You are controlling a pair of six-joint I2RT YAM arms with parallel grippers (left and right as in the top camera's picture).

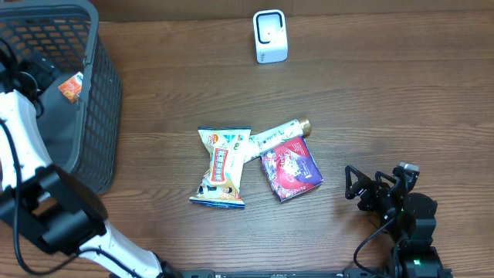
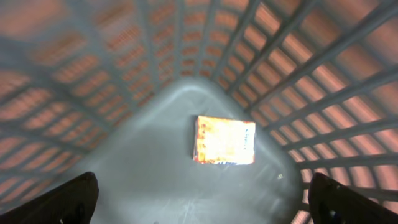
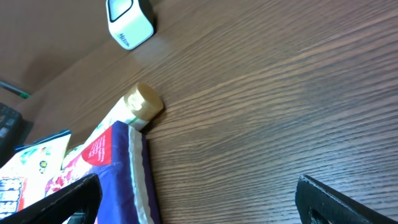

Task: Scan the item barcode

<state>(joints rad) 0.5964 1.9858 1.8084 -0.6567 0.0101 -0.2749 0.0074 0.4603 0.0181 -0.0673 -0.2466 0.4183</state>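
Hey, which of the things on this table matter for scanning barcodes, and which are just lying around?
For the job: scanner, snack bag, tube, purple packet.
Also for the job: basket, with the orange packet on its floor.

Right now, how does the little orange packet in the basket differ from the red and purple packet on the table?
The orange packet lies alone inside the basket; the red and purple packet lies on the table against the tube. The orange one looks smaller than the red and purple one. Both are flat, lying unheld.
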